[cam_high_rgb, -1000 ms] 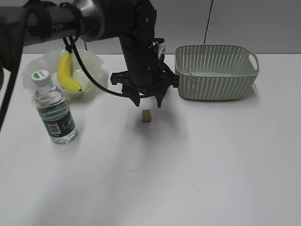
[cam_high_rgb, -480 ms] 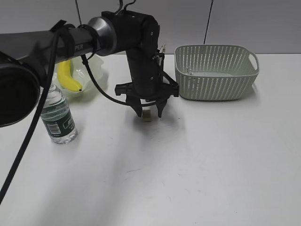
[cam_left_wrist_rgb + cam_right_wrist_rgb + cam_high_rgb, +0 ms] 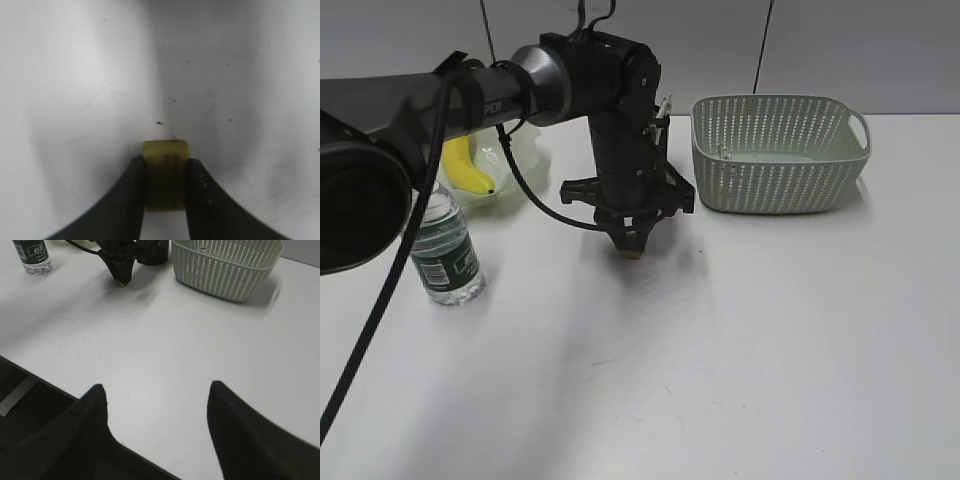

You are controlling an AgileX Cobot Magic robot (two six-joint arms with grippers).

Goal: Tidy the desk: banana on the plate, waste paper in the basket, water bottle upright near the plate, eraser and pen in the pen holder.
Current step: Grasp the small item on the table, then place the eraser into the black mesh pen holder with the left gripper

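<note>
My left gripper stands on the white desk and is shut on the eraser, a small olive-yellow block whose bottom shows under the jaws. The banana lies in the pale-green plate at the back left. The water bottle stands upright in front of the plate. The green basket is at the back right. My right gripper is open and empty over the desk's front edge. The pen holder, with pen tips sticking up, is partly hidden behind my left gripper; waste paper is out of view.
The left arm stretches from the left edge across the plate area. In the right wrist view the basket, the bottle and the left gripper with the eraser lie far ahead. The desk's front edge is close.
My left gripper came down over the eraser with open fingers, then closed them on it. The bottle, banana and basket stayed put.
</note>
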